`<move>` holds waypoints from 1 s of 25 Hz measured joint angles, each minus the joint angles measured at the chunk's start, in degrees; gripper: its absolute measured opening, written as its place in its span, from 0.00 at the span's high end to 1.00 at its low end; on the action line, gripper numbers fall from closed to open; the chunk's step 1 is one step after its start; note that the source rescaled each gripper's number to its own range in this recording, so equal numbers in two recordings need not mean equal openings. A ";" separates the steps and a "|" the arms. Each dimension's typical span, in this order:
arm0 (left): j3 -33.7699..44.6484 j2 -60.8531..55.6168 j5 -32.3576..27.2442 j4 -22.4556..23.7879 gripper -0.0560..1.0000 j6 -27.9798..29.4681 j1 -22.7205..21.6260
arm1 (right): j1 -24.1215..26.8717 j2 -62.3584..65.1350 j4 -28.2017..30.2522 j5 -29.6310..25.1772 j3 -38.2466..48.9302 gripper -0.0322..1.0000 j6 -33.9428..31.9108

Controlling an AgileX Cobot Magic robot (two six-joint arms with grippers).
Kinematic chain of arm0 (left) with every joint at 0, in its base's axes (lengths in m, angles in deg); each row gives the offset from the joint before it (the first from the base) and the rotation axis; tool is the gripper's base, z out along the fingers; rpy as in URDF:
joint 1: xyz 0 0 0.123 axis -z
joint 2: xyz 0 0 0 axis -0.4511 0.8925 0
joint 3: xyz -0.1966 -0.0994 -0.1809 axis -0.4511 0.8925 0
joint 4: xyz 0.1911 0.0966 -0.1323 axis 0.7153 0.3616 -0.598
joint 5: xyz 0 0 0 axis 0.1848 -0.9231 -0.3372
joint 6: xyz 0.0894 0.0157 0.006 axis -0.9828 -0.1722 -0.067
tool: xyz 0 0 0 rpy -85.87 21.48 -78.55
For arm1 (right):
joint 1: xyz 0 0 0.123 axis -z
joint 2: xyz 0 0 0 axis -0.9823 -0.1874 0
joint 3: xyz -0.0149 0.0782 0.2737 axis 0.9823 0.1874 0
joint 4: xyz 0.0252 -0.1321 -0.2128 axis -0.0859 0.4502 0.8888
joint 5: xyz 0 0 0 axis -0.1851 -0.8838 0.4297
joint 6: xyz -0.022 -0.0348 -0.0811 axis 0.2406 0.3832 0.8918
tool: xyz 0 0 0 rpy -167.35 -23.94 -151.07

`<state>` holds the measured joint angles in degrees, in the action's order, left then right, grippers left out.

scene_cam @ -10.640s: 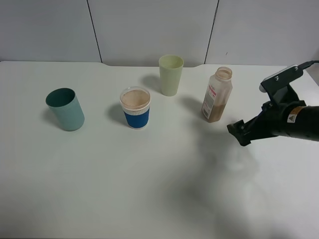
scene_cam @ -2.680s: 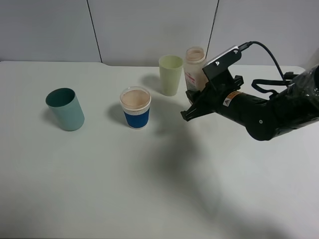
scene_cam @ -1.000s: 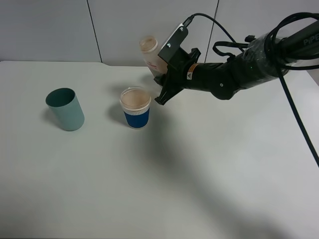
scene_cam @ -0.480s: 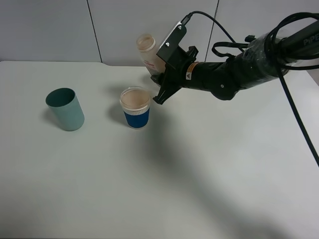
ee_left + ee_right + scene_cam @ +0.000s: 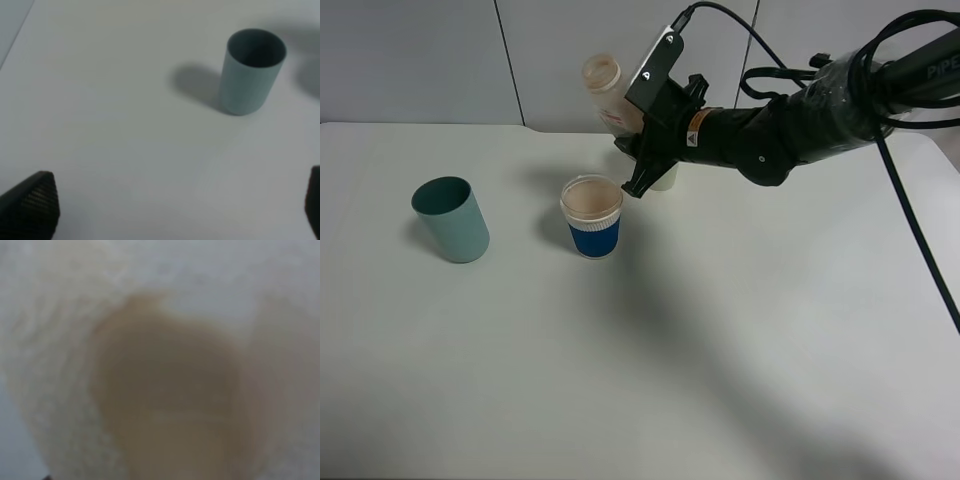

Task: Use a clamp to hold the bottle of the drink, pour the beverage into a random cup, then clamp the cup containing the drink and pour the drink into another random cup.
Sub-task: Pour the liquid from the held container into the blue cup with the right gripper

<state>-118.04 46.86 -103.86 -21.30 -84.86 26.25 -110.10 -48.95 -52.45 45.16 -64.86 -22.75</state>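
My right gripper (image 5: 632,150), on the black arm reaching in from the right, is shut on the bottle (image 5: 610,95). The bottle is tilted left, its open neck up high, above and just behind the short white cup with the blue band (image 5: 591,217). Tan drink (image 5: 591,199) shows in that cup. In the right wrist view the bottle (image 5: 170,405) fills the blurred frame, with tan liquid inside. The pale green tumbler (image 5: 666,180) is mostly hidden behind the gripper. My left gripper (image 5: 175,205) is open above bare table, with both black fingertips (image 5: 30,205) at the frame edges.
A dark teal cup (image 5: 451,219) stands upright at the left of the white table (image 5: 670,350); it also appears in the left wrist view (image 5: 252,70). Grey wall panels run behind the table's far edge. Black cables trail from the right arm.
The right gripper has moved the bottle further left and lifted it slightly, so its neck now leans toward the blue-banded cup. The cups have not moved.
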 joint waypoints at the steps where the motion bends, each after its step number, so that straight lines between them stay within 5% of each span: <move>1: 0.00 0.00 0.00 0.00 0.00 0.00 0.00 | 0.00 0.00 0.47 -0.32 -0.16 0.96 -0.28; 25: 0.00 0.00 0.00 0.00 0.00 0.00 0.00 | 2.97 0.00 11.99 -5.25 -0.23 0.96 -0.75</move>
<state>-118.04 46.86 -103.86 -21.30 -84.86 26.25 -107.13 -48.95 -40.46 39.91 -65.09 -23.51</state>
